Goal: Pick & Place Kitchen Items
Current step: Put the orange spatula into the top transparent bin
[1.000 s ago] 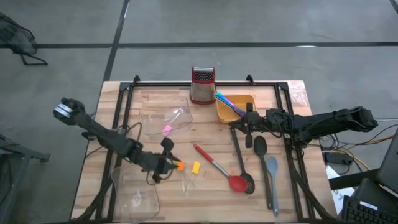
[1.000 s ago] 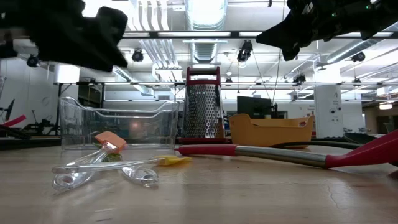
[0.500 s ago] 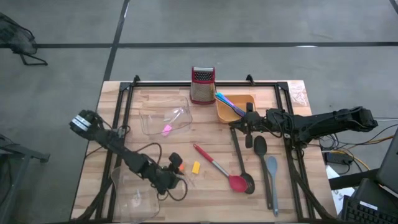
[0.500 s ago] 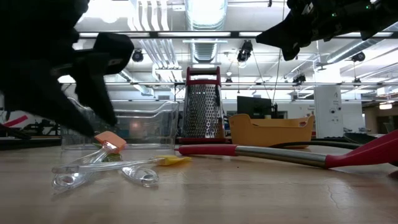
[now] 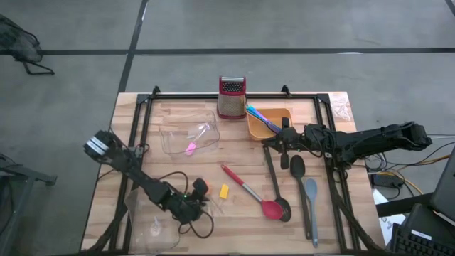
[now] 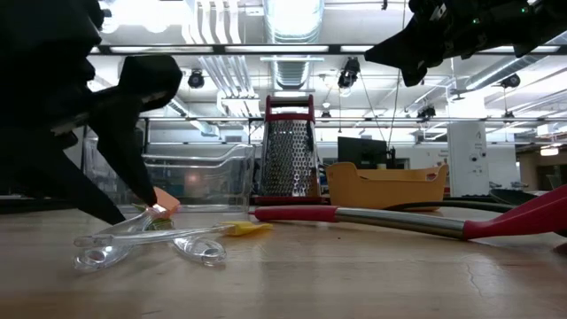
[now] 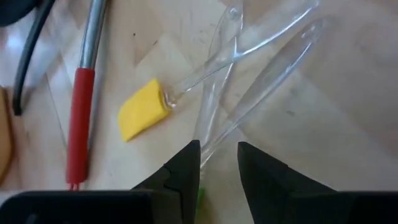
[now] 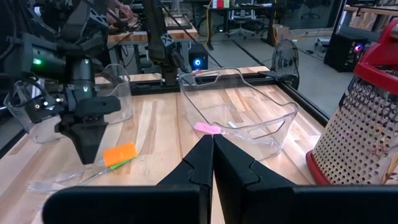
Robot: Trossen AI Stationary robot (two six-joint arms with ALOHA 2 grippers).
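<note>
Near the tabletop's (image 5: 142, 121) front left, the left gripper (image 7: 217, 163) hangs low with jaws parted astride a clear-handled orange piece (image 8: 119, 154), seemingly lined up to grasp it, while the right gripper (image 5: 281, 139) waits clenched by the orange tray (image 5: 269, 114).

In the high view the left claw (image 5: 193, 206) partly covers the orange piece, so only a bit of it shows there. In the low view only a sliver of that orange piece (image 6: 165, 201) peeks out behind the dark claw mass at the left, whose upper part is cut off by the frame's top and left edges. The red spatula (image 6: 532, 215) runs off the right edge. In the left wrist view the clear handles (image 7: 249, 93) leave the frame at the top, and a green bit (image 7: 199, 198) between the fingers is too small to identify. The grater (image 8: 360, 118) is cut by the right edge in the right wrist view.
</note>
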